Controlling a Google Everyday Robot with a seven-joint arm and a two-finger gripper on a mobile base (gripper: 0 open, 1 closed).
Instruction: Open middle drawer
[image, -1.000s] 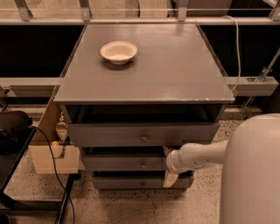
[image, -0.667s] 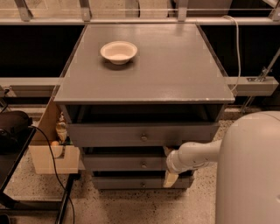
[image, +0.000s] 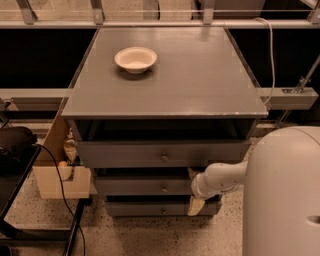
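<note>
The grey cabinet (image: 165, 90) has three flat drawers, each with a small round knob. The top drawer (image: 125, 154) stands pulled out a little, dark behind it. The middle drawer (image: 135, 186) sits below it, its knob (image: 164, 188) at centre, with a dark gap above it. My gripper (image: 194, 189) reaches in from the right on a white arm, at the right end of the middle drawer's front. It is open, one tan finger (image: 192, 173) at the drawer's upper edge, the other (image: 196, 206) hanging down over the bottom drawer (image: 140, 208).
A white bowl (image: 135, 59) sits on the cabinet top. My white body (image: 285, 195) fills the lower right. A cardboard box (image: 57, 177) and a black cable (image: 62, 200) lie left of the cabinet. A black stand (image: 15, 150) is at far left.
My white body has edged slightly left in the view. The gripper stays at the right end of the middle drawer. The drawers have not visibly moved.
</note>
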